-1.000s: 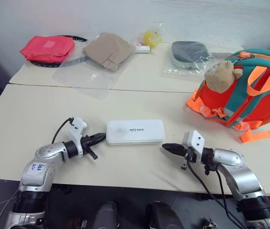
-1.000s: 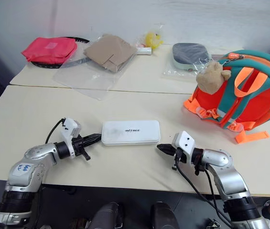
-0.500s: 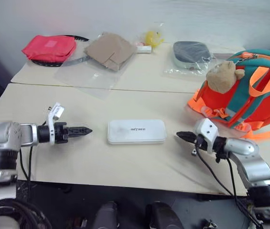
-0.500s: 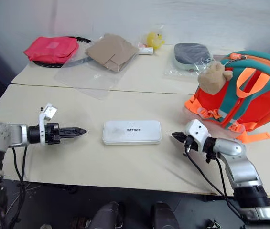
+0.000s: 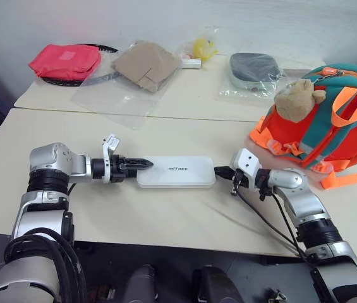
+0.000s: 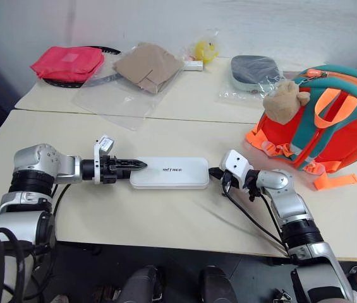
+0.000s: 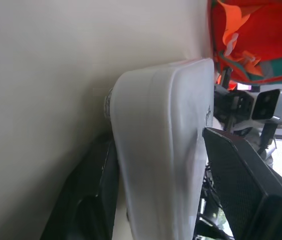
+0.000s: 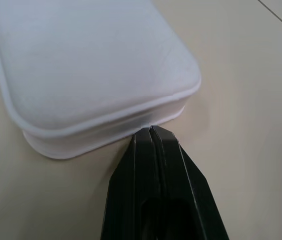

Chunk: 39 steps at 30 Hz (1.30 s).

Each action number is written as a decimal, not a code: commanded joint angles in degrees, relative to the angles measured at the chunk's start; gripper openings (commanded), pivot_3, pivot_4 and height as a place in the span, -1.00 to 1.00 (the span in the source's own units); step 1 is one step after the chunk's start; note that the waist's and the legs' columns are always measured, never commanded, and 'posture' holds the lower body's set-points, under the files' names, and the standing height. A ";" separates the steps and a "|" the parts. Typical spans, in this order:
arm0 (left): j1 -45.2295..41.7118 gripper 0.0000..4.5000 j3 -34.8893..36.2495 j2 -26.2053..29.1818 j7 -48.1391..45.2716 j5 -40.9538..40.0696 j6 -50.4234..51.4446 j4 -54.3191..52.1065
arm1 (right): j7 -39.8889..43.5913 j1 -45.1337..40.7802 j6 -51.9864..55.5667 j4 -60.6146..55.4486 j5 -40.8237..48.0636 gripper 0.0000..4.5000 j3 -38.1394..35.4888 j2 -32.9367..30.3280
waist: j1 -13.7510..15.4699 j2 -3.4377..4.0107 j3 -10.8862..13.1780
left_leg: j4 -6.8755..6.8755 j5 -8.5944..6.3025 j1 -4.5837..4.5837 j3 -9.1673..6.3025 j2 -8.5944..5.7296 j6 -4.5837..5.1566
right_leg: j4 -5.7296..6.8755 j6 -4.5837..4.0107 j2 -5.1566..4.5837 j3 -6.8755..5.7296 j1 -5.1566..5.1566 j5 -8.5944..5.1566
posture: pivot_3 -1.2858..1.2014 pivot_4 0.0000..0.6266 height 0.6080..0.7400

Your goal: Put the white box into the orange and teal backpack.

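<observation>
Lying along the far side of the worktop (image 5: 52, 208) are a red-pink pouch (image 5: 63, 62), a folded tan cloth (image 5: 143, 65) on clear plastic, a small yellow toy (image 5: 199, 48) and a grey oval pouch (image 5: 252, 68) in a clear bag, all well apart from my arms. Nothing stands between the white box (image 5: 176, 172) and the orange and teal backpack (image 5: 330, 120), which sits upright at my right with a tan plush animal (image 5: 297, 99) on its front.

The white box is flat and elongated with rounded corners and small dark lettering on top; it lies in the middle of the near worktop. My left end effector (image 5: 135, 165) has its fingers apart around the box's left end, one above and one below. My right end effector (image 8: 151, 131) is pressed together, its tip touching the box's right end.

The worktop is pale cream, with a second one butted behind it, against a white wall.
</observation>
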 commanded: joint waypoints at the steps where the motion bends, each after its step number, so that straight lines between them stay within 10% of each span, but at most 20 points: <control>1: -1.07 0.20 0.23 -1.59 -1.74 -1.00 0.29 0.70 | 0.60 -1.03 -1.35 -0.74 0.39 -1.00 -0.01 0.89 | -0.06 0.00 0.00 | 0.00 0.00 0.00 0.00 0.00 0.00 | 0.00 0.00 0.00 0.00 0.00 0.00 | 0.03 -0.52 1.00; 10: 0.70 -0.47 -2.98 -1.24 -8.70 -4.40 2.87 -6.99 | 2.33 5.91 0.32 -6.54 3.20 -1.00 -4.17 -3.07 | 0.01 0.00 0.00 | -0.03 0.01 -0.04 0.01 0.01 -0.03 | 0.06 0.00 0.03 0.01 -0.07 0.00 | 0.03 -0.52 1.00; 16: 4.44 -0.47 0.96 1.44 -9.97 -10.10 7.52 -17.29 | 1.15 19.00 5.45 -19.10 13.52 -1.00 -15.62 -6.61 | -0.06 0.00 0.00 | -0.08 0.01 -0.10 0.00 0.03 -0.03 | 0.00 0.00 0.04 0.03 -0.09 0.00 | 0.03 -0.52 1.00; 25: 22.34 -0.47 16.32 0.99 -12.38 -18.81 -12.72 -43.50 | -8.34 46.20 10.54 -32.82 25.47 0.11 -44.03 -4.08 | -0.05 0.04 -0.02 | -0.21 -0.02 0.02 -0.01 0.08 -0.08 | -0.22 0.00 0.07 0.06 0.08 0.00 | 0.03 -0.52 1.00; 31: 31.74 -0.47 18.56 -0.89 -14.46 -20.01 -24.97 -54.08 | -6.86 41.75 10.58 -25.20 29.97 0.99 -51.78 -8.96 | -0.38 0.04 -0.01 | -0.25 -0.04 0.22 0.08 0.03 0.04 | -0.31 0.10 0.05 0.15 0.27 0.06 | 0.03 -0.52 1.00; 39: 34.93 -0.47 10.10 1.05 -18.96 -14.32 -38.51 -56.25 | -2.55 16.87 15.21 -12.91 27.65 0.92 -36.06 -14.61 | 0.23 0.11 0.04 | -0.69 -0.06 0.93 0.19 0.06 0.02 | -0.58 0.09 0.13 0.24 0.87 0.05 | 0.03 -0.52 1.00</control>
